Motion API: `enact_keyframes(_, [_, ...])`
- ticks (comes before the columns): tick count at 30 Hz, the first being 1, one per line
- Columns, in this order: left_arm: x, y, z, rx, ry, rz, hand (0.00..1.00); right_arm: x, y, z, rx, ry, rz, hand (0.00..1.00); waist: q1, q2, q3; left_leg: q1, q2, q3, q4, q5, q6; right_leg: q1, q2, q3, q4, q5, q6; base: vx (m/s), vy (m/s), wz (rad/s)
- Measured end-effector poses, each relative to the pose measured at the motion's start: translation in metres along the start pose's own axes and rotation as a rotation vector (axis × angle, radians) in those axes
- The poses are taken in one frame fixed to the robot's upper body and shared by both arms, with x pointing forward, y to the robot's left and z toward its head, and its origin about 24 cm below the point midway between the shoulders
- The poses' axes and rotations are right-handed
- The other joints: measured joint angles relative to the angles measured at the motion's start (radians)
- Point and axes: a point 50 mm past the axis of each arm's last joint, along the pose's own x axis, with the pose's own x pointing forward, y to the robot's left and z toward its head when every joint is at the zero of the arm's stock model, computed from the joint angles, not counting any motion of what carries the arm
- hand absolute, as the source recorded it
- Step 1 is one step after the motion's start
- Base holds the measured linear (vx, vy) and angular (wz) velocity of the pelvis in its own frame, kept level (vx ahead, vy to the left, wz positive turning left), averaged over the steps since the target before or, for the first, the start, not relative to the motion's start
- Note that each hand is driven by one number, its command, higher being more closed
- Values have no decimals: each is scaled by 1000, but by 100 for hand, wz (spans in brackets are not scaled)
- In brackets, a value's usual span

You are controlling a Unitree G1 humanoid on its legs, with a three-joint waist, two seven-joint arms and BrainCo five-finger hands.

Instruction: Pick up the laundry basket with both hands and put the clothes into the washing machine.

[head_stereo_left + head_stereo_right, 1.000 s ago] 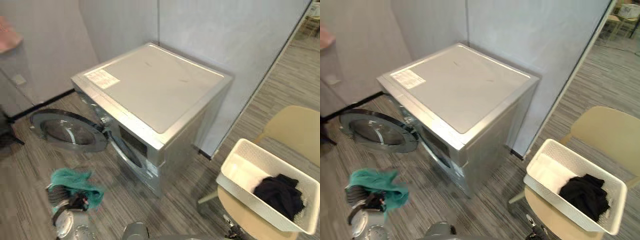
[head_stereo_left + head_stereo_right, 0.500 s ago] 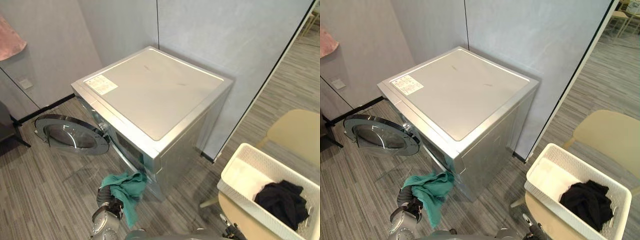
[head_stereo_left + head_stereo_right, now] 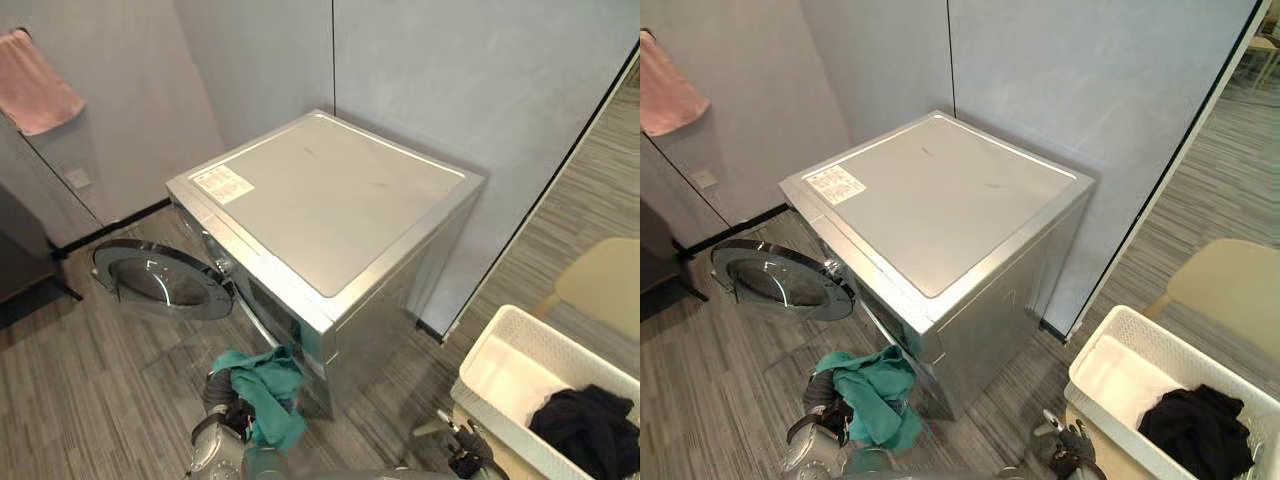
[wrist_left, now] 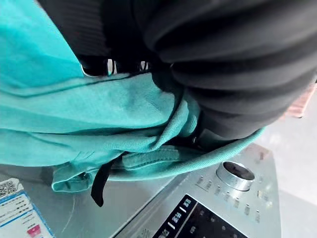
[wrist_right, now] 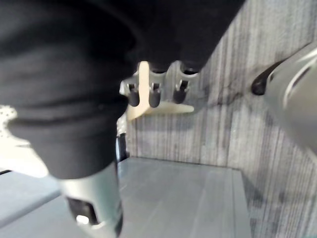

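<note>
Swinging in since a second ago, my left robot hand [image 3: 828,408] is clenching the teal garment [image 3: 875,390] right at the washing machine's [image 3: 940,210] open front, below its door [image 3: 780,280]. Meanwhile my right robot hand [image 3: 1065,447] is hanging loosely spread, holding nothing, just beside the laundry basket [image 3: 1108,348], where a black garment [image 3: 1195,432] is lying.

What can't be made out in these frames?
Left hand grip: buried under the green cloth, eye and wrist views.
Washer drum: hidden behind its own front, eye views.
Basket: cut off by the right and bottom edges, eye views.
Black clothes: one heap, count unclear.
</note>
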Motion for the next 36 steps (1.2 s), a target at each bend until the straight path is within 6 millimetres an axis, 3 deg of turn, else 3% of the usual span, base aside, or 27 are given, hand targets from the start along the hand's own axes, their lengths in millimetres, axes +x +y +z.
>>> enact_keyframes(1, [-2,-1,-8,9,35,-6,100,1,-9,2,-11,5,-26,0,-15,35,-19,9,-3,-43,-47,88,-19,-22,-14,10,26,-16,38,50,686,1])
enact_keyframes(2, [-3,-1,-15,16,63,-5,100,1,-17,1,3,18,-55,0,-24,58,-40,31,-14,-36,-74,31,-148,-31,-33,22,29,-26,95,57,811,11])
enact_keyframes(3, [-2,2,-14,22,62,3,100,0,-12,-11,30,56,-57,0,-34,26,-49,49,-53,-21,-104,-69,-206,-28,-77,46,5,-16,121,54,792,15])
enact_keyframes(4, [0,7,-8,51,49,2,100,-2,-2,-26,51,104,-43,0,-37,-14,-44,40,-104,-4,-88,-85,-208,-15,-119,74,-38,9,123,26,456,13])
enact_keyframes(5, [1,9,-6,68,48,1,100,-5,2,-36,63,137,-38,0,-37,-35,-46,35,-125,2,-76,-87,-206,5,-135,90,-77,50,123,24,381,12])
enact_keyframes(6, [2,10,-6,90,55,-7,100,-8,9,-46,79,170,-31,0,-40,-41,-51,19,-144,3,-44,-107,-197,40,-144,104,-159,158,120,-9,467,5])
enact_keyframes(7, [2,9,-6,95,56,-14,100,-8,8,-46,79,166,-45,0,-39,-38,-53,17,-152,7,-35,-118,-187,41,-149,115,-185,216,122,-48,563,-13])
enact_keyframes(8, [3,8,-4,104,52,-25,100,-6,6,-42,89,152,-50,0,-37,-27,-56,14,-166,29,-27,-133,-161,31,-156,139,-219,324,97,-101,583,-56])
enact_keyframes(9, [4,6,-4,134,54,-44,100,-5,7,-38,90,135,-46,0,-37,-5,-69,17,-178,87,-37,-143,-136,-11,-168,152,-252,458,-7,-90,460,-78])
enact_keyframes(11, [4,6,-5,152,58,-45,100,-4,5,-30,92,103,-53,0,-34,29,-88,30,-182,153,-68,-134,-93,-45,-172,109,-315,597,-134,-55,388,-104])
enact_keyframes(12, [6,10,0,161,39,-30,100,-1,6,-23,83,85,-45,0,-48,39,-87,68,-189,220,-117,-113,-58,-99,-157,35,-170,492,-114,-32,377,-109])
enact_keyframes(13, [6,11,0,162,36,-25,100,-1,6,-24,80,87,-44,0,-51,38,-86,90,-199,243,-137,-107,-49,-113,-142,5,-103,429,-93,-27,258,-107])
enact_keyframes(15, [3,11,-6,151,51,-17,100,-1,6,-23,57,89,-35,0,-41,54,-77,161,-203,347,-178,-102,-36,-122,-72,-99,32,238,-67,-39,144,-122])
enact_keyframes(17, [3,11,-9,144,61,-16,100,0,7,-20,33,87,-19,0,-41,64,-77,196,-204,407,-210,-92,-32,-118,-10,-170,48,155,-46,-42,56,-125])
enact_keyframes(18, [4,13,-12,139,74,-4,100,0,9,-21,25,89,-1,0,-44,63,-77,212,-204,446,-243,-66,-37,-92,24,-212,-60,131,-45,14,-5,-100])
enact_keyframes(19, [4,14,-12,141,76,1,100,0,9,-21,26,90,1,0,-44,63,-78,214,-210,453,-250,-61,-43,-79,34,-207,-87,131,-41,44,-42,-73])
enact_keyframes(20, [6,14,-15,134,94,7,100,0,6,-19,41,83,0,0,-50,69,-74,224,-203,446,-296,-28,-43,-52,75,-195,-178,159,-50,23,-64,-36])
enact_keyframes(21, [6,10,-19,120,107,-3,100,0,2,-18,85,77,-10,0,-52,81,-66,228,-203,396,-341,-1,-14,-37,102,-191,-237,194,-60,15,-91,-33])
enact_keyframes(23, [5,6,-23,103,124,-12,100,1,-5,-13,135,63,-28,0,-50,85,-60,237,-203,371,-372,39,-9,-29,115,-188,-273,217,-65,10,-122,-19])
enact_keyframes(26, [6,2,-23,95,121,-26,100,2,-6,-7,162,41,-28,0,-44,76,-47,237,-202,373,-320,49,-18,4,104,-194,-277,216,-65,1,-56,7])
enact_keyframes(28, [7,-7,-16,86,91,-61,100,3,2,-1,165,11,1,0,-35,49,-10,185,-197,366,-147,49,-19,28,77,-190,-275,210,-63,-79,-53,3])
enact_keyframes(30, [5,-11,-14,80,76,-89,100,3,7,4,158,-6,22,0,-24,46,-3,118,-177,337,-13,48,-19,21,70,-169,-274,194,-62,-84,-8,-17])
enact_keyframes(32, [2,-12,-16,65,78,-95,100,3,6,6,156,-14,24,0,-12,61,3,83,-152,323,52,47,-18,19,66,-136,-274,195,-67,-15,73,-40])
enact_keyframes(34, [0,-9,-18,63,86,-89,100,2,5,2,150,-2,19,0,-14,62,3,78,-134,318,75,16,16,10,57,-121,-269,202,-73,24,80,-39])
enact_keyframes(36, [0,-10,-18,63,88,-93,100,0,-6,1,136,-5,-8,0,-17,64,3,102,-113,297,-53,30,24,-16,39,-96,-235,201,-42,48,162,-24])
